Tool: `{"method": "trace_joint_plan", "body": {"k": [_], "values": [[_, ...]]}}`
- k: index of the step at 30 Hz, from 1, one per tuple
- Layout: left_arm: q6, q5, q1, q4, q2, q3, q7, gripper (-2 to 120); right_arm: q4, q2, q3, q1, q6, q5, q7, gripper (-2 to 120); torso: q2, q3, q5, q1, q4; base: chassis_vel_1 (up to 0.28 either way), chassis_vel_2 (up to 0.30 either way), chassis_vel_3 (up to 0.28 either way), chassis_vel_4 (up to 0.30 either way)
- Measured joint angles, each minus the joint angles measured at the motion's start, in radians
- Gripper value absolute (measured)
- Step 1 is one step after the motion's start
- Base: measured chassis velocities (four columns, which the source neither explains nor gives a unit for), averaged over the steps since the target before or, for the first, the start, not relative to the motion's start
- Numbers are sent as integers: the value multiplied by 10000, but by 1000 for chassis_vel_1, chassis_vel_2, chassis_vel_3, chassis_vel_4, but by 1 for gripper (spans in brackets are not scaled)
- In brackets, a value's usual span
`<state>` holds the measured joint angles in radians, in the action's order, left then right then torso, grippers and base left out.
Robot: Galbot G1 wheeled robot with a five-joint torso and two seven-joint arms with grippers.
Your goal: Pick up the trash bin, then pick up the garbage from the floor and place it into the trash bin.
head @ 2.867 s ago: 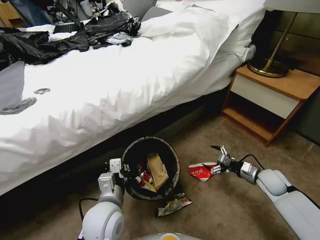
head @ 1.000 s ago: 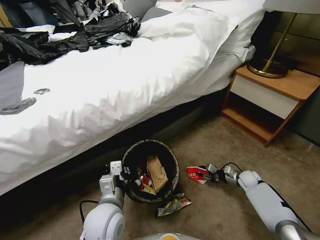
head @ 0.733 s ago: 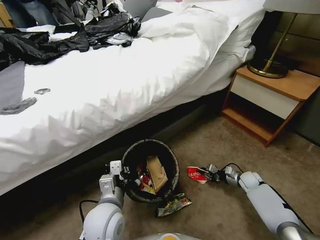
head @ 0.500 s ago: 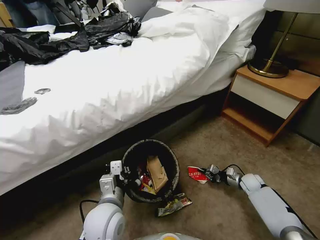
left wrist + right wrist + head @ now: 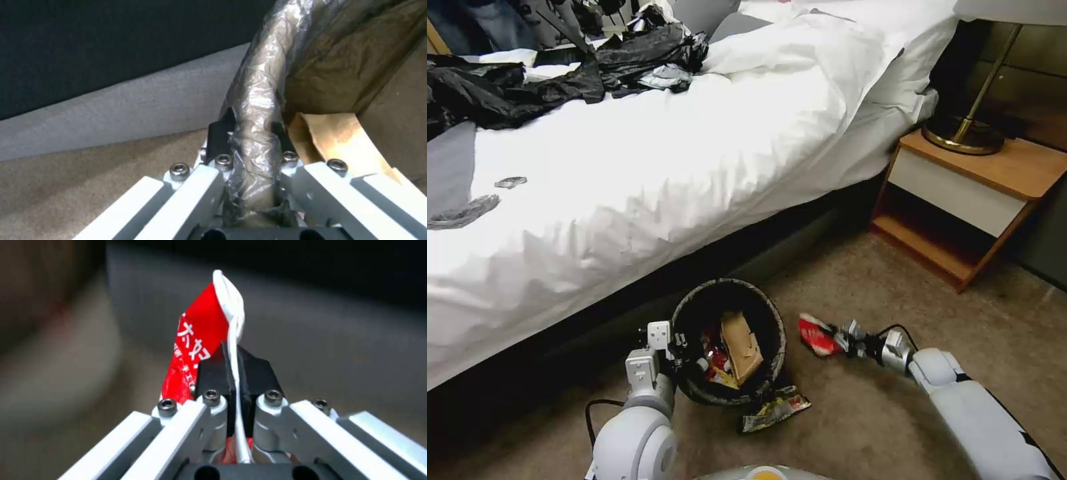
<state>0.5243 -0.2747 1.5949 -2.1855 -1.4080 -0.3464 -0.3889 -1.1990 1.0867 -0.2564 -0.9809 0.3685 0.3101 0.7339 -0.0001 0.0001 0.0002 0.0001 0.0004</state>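
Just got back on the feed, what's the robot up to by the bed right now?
It is clearing litter off the carpet beside the bed. The left gripper is clamped on the bag-lined rim of the trash bin, which already holds a tan paper piece and wrappers. The right gripper is shut on a crushed red-and-white paper cup, just right of the bin. A snack wrapper lies on the floor in front of the bin.

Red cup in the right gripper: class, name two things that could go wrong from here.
1. The right gripper pinches only the thin flattened edge of the red cup, so it may slip out before reaching the bin.
2. The left gripper holds the bin by its bag-covered rim; the slick bag could let the bin slide or tip.
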Motion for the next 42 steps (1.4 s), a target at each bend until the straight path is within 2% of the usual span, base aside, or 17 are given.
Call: {"method": "trace_joint_plan", "body": {"k": [1,3,5,7,9,10,13,16,23,28,33,42], "values": [[0,-6,-4,17,19,0,0,0,-762,-61,-45,-178,0,412,-123,0,0,0,-3,-1,-1,0,0,0,0],[0,-10,-5,24,31,1,0,0,-1168,-102,-66,-277,0,599,-183,0,0,-1,-3,-1,0,0,0,0,0],[0,-38,-17,76,93,6,0,0,-2755,-266,-142,-748,-1,1131,-359,0,0,-1,-2,-1,-7,0,0,0,0],[0,-44,-18,93,100,6,2,0,-3175,-295,-165,-876,-2,1223,-399,0,0,-1,-3,-1,-6,0,0,0,0],[-2,-67,-18,150,135,5,4,0,-4892,-395,-249,-1395,-17,1528,-560,0,0,-1,-3,-2,-5,0,0,0,0],[-2,-67,-18,150,135,5,4,0,-4892,-395,-249,-1395,-17,1528,-560,0,0,-1,-3,-2,-5,0,0,0,0],[-4,-111,-47,172,192,3,5,0,-6549,-540,-227,-1985,-118,1801,-758,0,0,-2,-4,-2,-4,0,0,0,0],[-4,-136,-91,193,203,10,5,0,-7261,-671,-24,-2399,-159,1852,-893,0,0,-1,-2,-1,-5,0,0,0,0],[-3,-155,-150,238,180,44,4,0,-7864,-923,564,-3339,-109,1455,-841,0,0,-2,-3,-1,-6,0,0,0,0],[7,-181,-194,243,157,60,0,0,-7502,-928,1003,-3637,117,929,-792,0,0,-2,-2,-1,-6,0,0,0,0],[15,-169,-146,221,80,96,-2,0,-6663,-593,1494,-3369,220,421,-808,0,0,-1,-1,-1,-4,0,0,0,0],[15,-149,-76,113,67,113,-9,0,-5893,-155,1729,-3021,330,2,-1056,0,1,-1,-2,-1,-4,0,0,0,0]]}}
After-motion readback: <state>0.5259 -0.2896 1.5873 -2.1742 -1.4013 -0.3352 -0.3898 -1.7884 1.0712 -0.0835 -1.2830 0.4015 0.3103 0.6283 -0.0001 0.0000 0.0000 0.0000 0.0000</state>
